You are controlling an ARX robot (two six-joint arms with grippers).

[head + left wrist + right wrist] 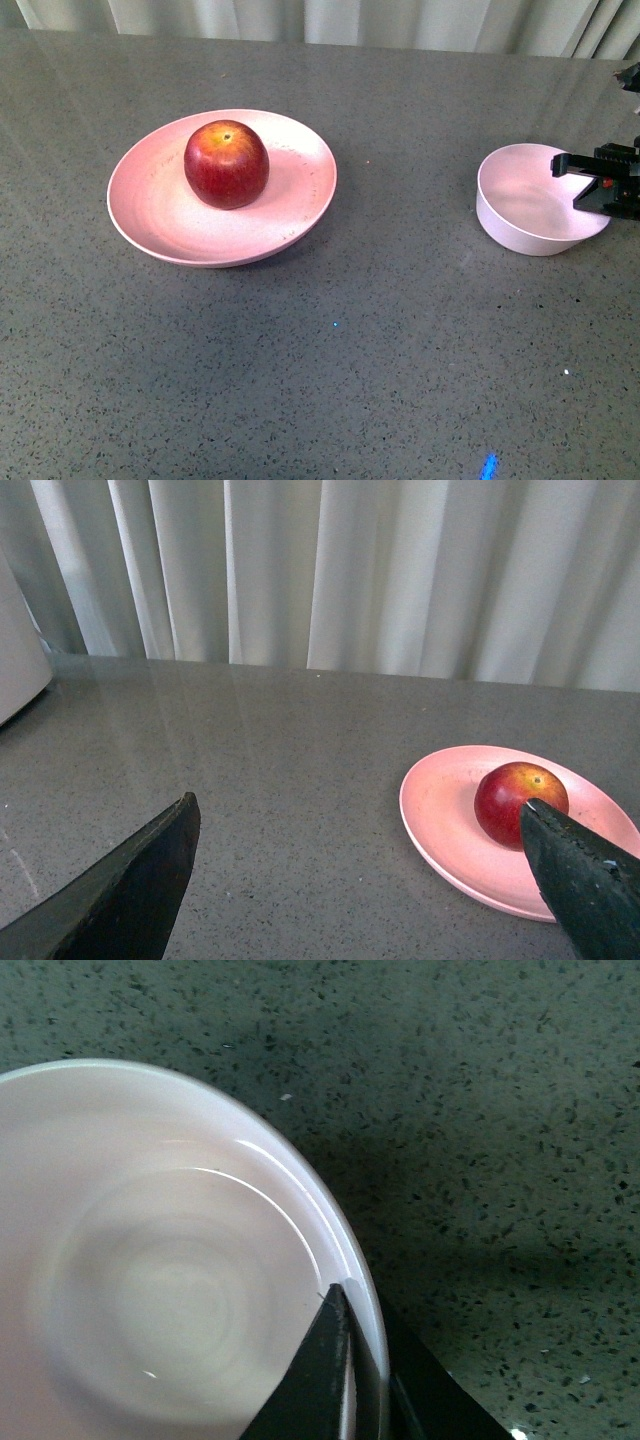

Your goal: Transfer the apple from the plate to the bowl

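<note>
The dark-red apple [226,163] sits on the wide pink plate [150,200] at the left of the grey table. To the right stands the small pale bowl [530,210], empty. My right gripper [592,182] is shut on the bowl's right rim, one finger inside and one outside the wall [365,1360]. In the left wrist view the apple [515,802] and plate [440,820] lie ahead; my left gripper [360,880] hangs open above bare table beside the plate, one fingertip [575,865] overlapping the apple in the picture. The left arm is out of the front view.
A pale curtain [330,570] hangs behind the table's far edge. A white object [20,670] shows at the edge of the left wrist view. Grey speckled tabletop [400,300] lies between plate and bowl.
</note>
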